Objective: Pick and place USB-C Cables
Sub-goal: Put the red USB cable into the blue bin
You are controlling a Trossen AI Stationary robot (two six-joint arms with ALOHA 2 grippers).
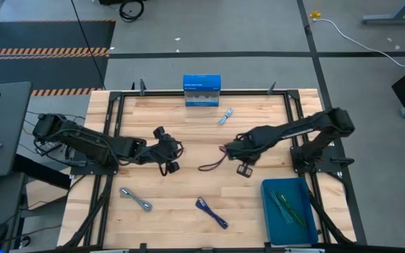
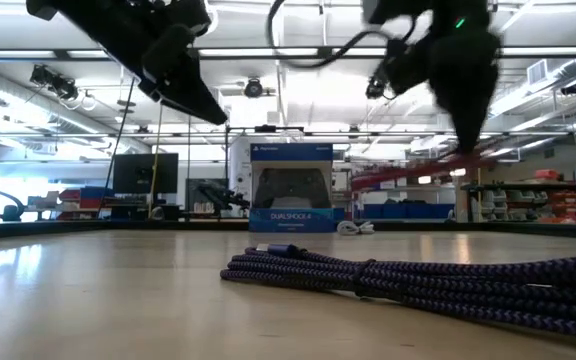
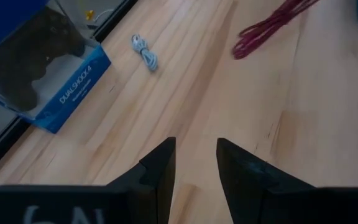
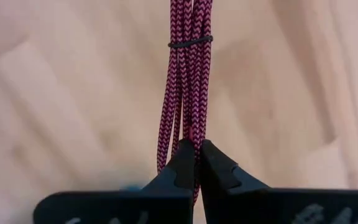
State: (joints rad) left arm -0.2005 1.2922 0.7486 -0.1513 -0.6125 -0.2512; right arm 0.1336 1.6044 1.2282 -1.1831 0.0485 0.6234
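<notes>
Overhead, the right gripper (image 1: 225, 149) was clamped on the maroon cable (image 4: 185, 93) at mid-table. The left gripper (image 1: 177, 149) waited just beside it, fingers apart and empty. A blue-and-white box (image 1: 202, 91) stood at the far edge, with the pale cable (image 1: 225, 116) near it. Grey cable (image 1: 136, 199) and navy cable (image 1: 211, 212) lay near the front. The blue bin (image 1: 275, 218) held a teal cable (image 1: 283, 199) and a dark green cable (image 1: 294, 215).

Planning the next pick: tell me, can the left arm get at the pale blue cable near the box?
Probably yes. The left tool is open and empty, and bare table lies between it and the pale blue cable; nothing blocks the path.
</notes>
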